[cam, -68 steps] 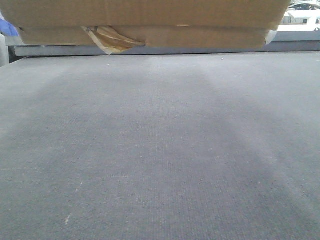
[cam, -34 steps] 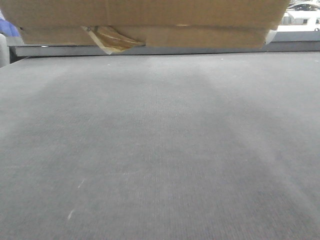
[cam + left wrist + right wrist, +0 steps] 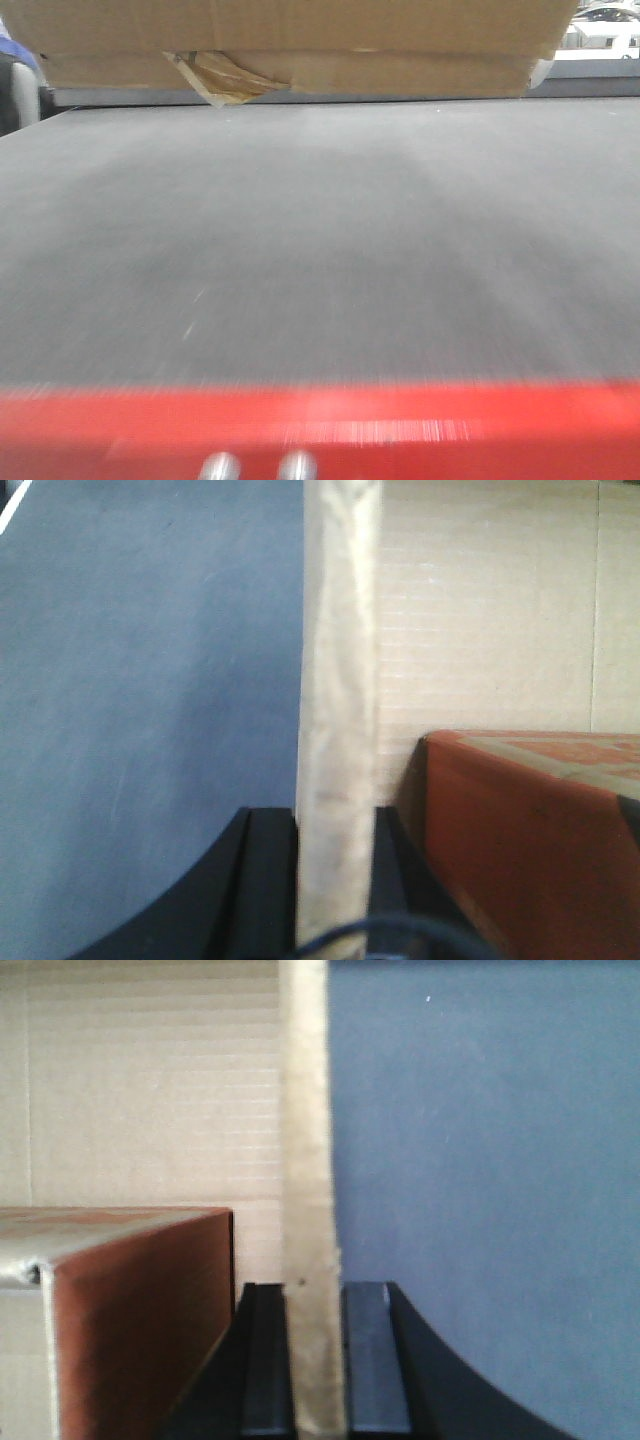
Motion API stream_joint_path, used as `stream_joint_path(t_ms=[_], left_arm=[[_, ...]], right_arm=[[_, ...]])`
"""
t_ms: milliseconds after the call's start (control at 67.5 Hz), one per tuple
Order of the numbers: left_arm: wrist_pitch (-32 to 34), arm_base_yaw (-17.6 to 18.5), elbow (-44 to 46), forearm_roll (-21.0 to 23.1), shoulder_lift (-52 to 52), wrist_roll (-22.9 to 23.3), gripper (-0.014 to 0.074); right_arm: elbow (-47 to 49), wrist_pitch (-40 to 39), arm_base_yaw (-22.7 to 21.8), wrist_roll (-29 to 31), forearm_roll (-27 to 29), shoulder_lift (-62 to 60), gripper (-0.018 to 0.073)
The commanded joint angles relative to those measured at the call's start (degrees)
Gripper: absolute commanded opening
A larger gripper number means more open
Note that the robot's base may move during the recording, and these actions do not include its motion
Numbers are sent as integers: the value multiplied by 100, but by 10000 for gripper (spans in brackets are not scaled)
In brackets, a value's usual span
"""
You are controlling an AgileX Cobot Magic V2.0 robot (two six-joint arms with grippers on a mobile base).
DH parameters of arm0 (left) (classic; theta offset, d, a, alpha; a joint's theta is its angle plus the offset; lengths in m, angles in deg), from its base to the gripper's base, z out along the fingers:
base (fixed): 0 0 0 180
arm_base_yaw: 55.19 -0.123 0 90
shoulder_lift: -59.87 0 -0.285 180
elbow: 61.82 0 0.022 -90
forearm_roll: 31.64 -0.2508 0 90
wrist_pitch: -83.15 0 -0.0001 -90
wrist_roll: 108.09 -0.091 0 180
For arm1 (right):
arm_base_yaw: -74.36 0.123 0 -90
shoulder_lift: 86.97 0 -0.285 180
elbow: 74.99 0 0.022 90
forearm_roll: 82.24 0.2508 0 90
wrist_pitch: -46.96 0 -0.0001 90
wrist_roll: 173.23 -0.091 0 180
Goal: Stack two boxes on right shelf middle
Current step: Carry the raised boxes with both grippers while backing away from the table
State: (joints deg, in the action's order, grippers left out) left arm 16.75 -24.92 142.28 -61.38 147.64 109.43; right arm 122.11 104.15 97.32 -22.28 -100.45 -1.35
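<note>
Item: one brown cardboard box, held between both pincers, at the grey bench. Its lower part has a peeling tape scrap. Whether the box touches the bench cannot be told.

Left pincer: clamped on an upright cardboard wall, one finger on each face.

Right pincer: clamped likewise on a cardboard wall edge.

Just beside the wall: a reddish-brown box.

Near edge: blurred red frame with two screw heads.
</note>
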Motion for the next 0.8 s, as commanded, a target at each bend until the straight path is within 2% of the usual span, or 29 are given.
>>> stream_joint_path(t_ms=[0,785], left_arm=[[31,-31,74,-426,-55,0,-111],[43,-31,74,-426,-4,0,-111]], right_arm=[[98,-74,-47,-6,-421,-77,-153],[98,-86,-47,-6,-421,-77,-153]])
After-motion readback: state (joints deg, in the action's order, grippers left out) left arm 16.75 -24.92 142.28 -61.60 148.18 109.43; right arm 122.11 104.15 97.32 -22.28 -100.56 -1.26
